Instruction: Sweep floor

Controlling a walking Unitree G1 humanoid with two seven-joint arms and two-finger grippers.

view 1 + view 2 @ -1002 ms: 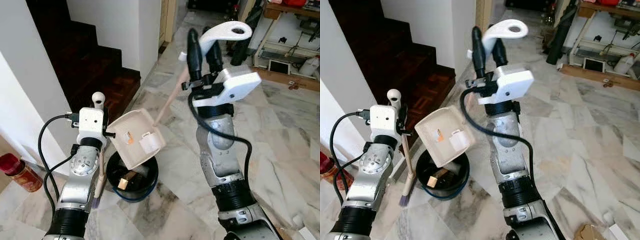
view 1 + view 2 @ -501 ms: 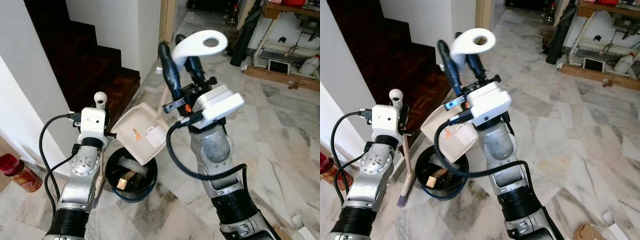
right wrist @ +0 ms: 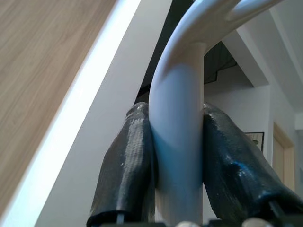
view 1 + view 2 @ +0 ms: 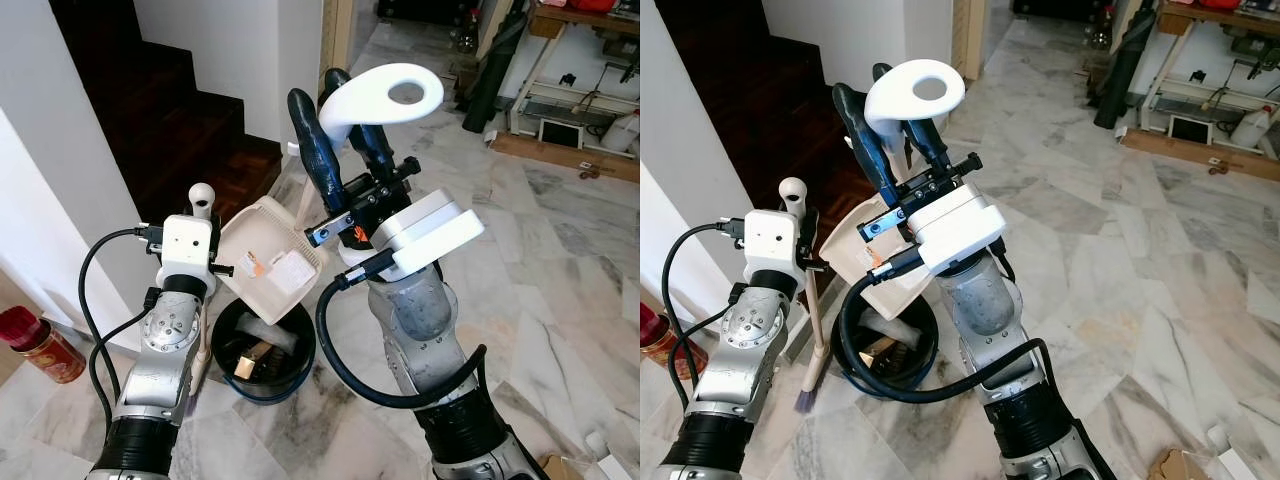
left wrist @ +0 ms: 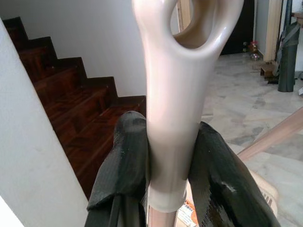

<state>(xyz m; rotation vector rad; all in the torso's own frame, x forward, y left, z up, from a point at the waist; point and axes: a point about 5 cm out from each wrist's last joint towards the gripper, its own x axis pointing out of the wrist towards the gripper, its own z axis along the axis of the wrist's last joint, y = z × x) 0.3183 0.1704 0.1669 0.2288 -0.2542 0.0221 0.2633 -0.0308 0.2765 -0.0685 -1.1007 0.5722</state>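
Dustpan (image 4: 270, 268), its handle clamped in the right gripper (image 4: 340, 135), tips over the black bin (image 4: 262, 358) at 6 o'clock; left gripper (image 5: 168, 161) clamps the broom (image 4: 812, 330). Emptying step; next, tilt further.

Silver arms with black cuffs, looping black cables, white wrist camera boxes, long black fingers (image 4: 312, 140).

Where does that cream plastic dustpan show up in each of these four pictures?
Left eye view: the cream plastic dustpan tilts at centre-left, above the black round bin.
Right eye view: its pan sits left of centre, partly behind the right arm.
Left wrist view: a corner at the lower edge.
Right wrist view: its white handle between the fingers.
Shared landmark: the dark wooden stairs.
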